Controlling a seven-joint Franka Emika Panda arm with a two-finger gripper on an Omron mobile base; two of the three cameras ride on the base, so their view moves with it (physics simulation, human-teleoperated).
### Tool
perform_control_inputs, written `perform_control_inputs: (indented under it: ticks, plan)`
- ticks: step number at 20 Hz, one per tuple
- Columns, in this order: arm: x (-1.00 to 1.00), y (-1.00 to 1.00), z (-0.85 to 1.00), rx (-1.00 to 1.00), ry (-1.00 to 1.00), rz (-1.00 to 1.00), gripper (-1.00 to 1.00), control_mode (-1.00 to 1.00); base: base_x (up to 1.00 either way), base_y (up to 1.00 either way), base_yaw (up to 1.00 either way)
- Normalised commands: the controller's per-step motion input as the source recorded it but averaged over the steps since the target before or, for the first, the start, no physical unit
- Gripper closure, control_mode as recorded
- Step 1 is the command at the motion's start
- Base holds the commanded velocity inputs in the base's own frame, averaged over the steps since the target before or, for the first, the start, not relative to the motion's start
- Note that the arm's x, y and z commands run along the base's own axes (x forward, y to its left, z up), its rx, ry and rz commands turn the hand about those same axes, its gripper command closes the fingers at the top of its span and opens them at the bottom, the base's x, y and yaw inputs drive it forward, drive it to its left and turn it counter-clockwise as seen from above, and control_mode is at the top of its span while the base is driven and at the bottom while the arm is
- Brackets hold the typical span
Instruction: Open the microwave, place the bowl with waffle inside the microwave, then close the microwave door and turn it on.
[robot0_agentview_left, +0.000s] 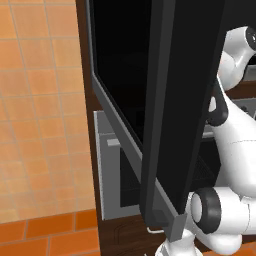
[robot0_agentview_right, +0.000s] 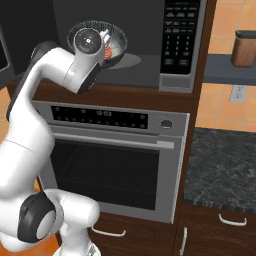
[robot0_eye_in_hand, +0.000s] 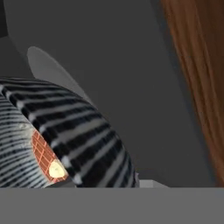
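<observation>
The microwave (robot0_agentview_right: 182, 42) stands open, its dark cavity above the silver oven. The microwave door (robot0_agentview_left: 170, 100) is swung wide to the left, its thick dark edge facing the left base camera. Inside the cavity a striped bowl (robot0_agentview_right: 117, 42) with an orange waffle (robot0_agentview_right: 108, 51) sits tilted over the round turntable plate (robot0_agentview_right: 132, 61). The back of my hand (robot0_agentview_right: 89, 41) covers the bowl's left side and hides the fingers. In the hand view the bowl (robot0_eye_in_hand: 83, 135) and waffle (robot0_eye_in_hand: 41, 153) are very close at the lower left.
A silver oven (robot0_agentview_right: 115, 165) with a display strip sits under the microwave. To the right are a dark stone counter (robot0_agentview_right: 220, 170), a brown canister (robot0_agentview_right: 245, 48) on a shelf and a wall outlet (robot0_agentview_right: 239, 92). An orange tiled wall (robot0_agentview_left: 35, 100) lies left of the door.
</observation>
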Motion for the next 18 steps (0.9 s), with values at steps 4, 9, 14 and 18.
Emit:
perform_control_inputs:
  ticks: [4, 9, 14, 18]
  plan:
    - [0.81, 0.08, -0.10, 0.00, 0.08, 0.00, 1.00, -1.00, 0.00, 0.00, 0.00]
    - [0.49, 0.01, -0.24, 0.00, 0.04, 0.00, -1.00, -1.00, 0.00, 0.00, 0.00]
    - [0.16, 0.00, -0.17, 0.00, 0.00, 0.00, -1.00, -1.00, 0.00, 0.00, 0.00]
    - [-0.16, 0.00, 0.31, 0.00, -0.28, 0.01, -1.00, -1.00, 0.00, 0.00, 0.00]
